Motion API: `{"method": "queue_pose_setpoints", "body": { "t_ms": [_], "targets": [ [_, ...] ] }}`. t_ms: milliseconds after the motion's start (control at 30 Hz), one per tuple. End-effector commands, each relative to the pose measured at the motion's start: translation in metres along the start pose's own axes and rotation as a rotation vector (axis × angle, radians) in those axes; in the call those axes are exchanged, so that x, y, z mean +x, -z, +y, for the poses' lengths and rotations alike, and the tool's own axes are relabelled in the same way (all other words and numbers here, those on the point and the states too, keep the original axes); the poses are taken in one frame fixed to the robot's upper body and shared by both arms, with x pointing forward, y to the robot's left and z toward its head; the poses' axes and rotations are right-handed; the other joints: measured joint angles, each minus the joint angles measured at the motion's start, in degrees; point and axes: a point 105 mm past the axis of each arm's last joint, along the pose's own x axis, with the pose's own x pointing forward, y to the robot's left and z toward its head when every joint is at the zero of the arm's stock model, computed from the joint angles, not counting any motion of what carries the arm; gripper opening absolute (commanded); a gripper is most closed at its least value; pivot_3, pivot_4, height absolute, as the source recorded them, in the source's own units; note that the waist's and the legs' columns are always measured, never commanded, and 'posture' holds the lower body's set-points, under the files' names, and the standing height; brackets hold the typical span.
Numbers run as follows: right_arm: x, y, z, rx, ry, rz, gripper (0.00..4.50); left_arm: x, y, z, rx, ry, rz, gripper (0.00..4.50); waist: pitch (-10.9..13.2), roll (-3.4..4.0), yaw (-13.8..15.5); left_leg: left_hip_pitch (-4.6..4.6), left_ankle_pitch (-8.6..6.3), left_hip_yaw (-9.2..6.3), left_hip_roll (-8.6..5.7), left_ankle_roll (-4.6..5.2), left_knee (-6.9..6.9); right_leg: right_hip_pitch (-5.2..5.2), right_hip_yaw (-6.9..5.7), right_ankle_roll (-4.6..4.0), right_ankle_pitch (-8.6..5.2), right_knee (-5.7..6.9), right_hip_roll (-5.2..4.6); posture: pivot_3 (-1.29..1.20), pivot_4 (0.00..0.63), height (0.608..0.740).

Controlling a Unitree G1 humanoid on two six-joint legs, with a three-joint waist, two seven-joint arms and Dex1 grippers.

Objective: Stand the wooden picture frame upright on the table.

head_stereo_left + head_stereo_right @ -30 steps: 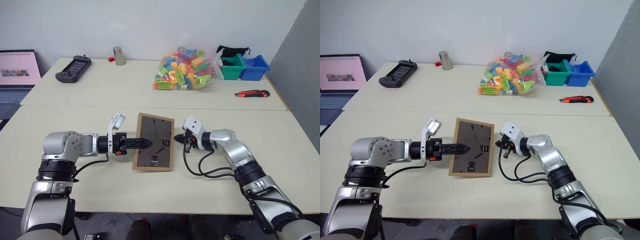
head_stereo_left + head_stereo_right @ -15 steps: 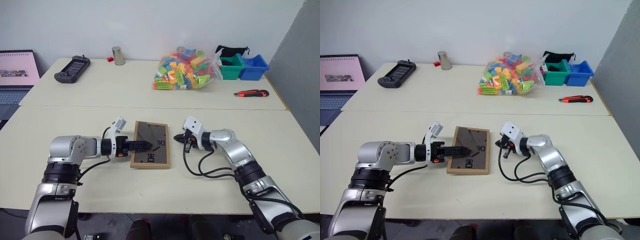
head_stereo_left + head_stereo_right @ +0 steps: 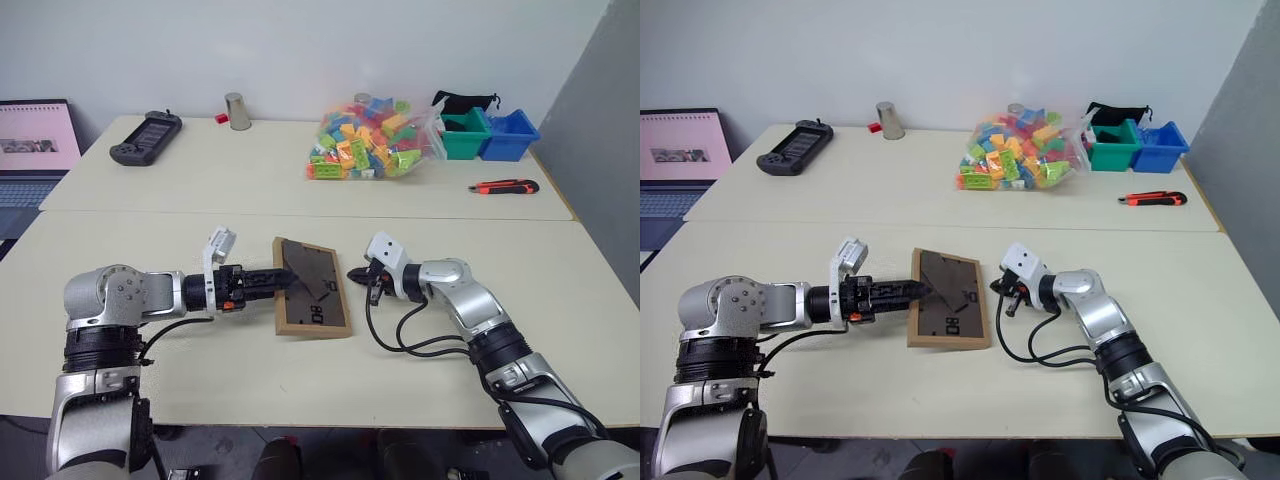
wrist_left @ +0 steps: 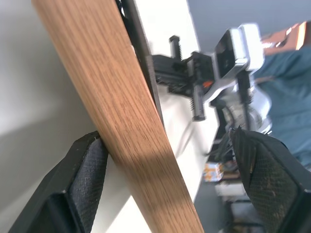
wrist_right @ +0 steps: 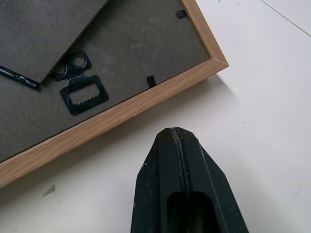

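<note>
1. Since a second ago the wooden picture frame (image 3: 313,302) has gone from steeply tilted, with its far edge raised, to tilted with its left edge raised, back panel up.
2. Over the same second the left gripper (image 3: 292,282) has been drawn back toward the frame's left edge, its tips now seen over the near-left part of the dark back panel.
3. In the left wrist view the left gripper's two black fingers (image 4: 80,187) are seen spread wide, one on either side of the light-wood edge of the frame (image 4: 121,116); one pad lies against that edge, the other is apart from it.
4. The right gripper (image 3: 360,277) is seen just beside the frame's right edge, not touching it, its fingers pressed together with nothing between them.
5. In the right wrist view the frame's corner, the grey back and a sawtooth hanger (image 5: 80,92) are seen.
6. On the far table a bag of coloured blocks (image 3: 372,140), a green bin (image 3: 465,135), a blue bin (image 3: 508,136) and a utility knife (image 3: 503,186) are seen.
</note>
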Motion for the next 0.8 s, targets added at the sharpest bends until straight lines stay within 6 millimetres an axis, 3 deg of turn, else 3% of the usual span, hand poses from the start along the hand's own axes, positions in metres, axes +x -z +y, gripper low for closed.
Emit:
{"method": "queue_pose_setpoints", "body": {
  "t_ms": [33,367,600,800],
  "targets": [
    [-0.002,-0.017,-0.001,-0.032,0.013,-0.059,0.0,0.007,0.006,-0.018,0.024,0.064,0.008,4.09,0.0,0.0,0.05,0.0,0.0,0.0,0.0,0.0,0.0,0.0,0.0,0.0,0.0,0.0,-0.01,0.0,0.15,0.74],
    [-0.002,-0.016,-0.005,-0.027,0.024,-0.056,0.0,0.002,0.016,-0.024,0.037,0.08,0.037,4.09,0.0,0.0,0.08,0.01,0.01,-0.01,0.01,-0.02,-0.01,0.0,-0.01,0.0,0.0,0.01,0.0,0.0,0.15,0.74],
    [0.0,-0.018,-0.004,-0.023,0.025,-0.065,0.0,0.011,0.032,-0.02,0.04,0.051,0.081,4.09,0.0,0.0,0.11,0.01,0.0,-0.01,0.01,-0.02,-0.01,0.0,0.0,0.0,0.0,-0.01,-0.01,0.0,0.15,0.74],
    [0.0,-0.016,-0.002,-0.027,0.021,-0.063,0.0,0.016,0.028,-0.007,0.022,-0.003,0.043,3.08,0.0,0.0,0.23,0.01,0.0,-0.01,0.01,-0.02,-0.01,0.0,0.0,0.0,0.0,-0.01,-0.01,0.0,0.15,0.74]
  ]
}}
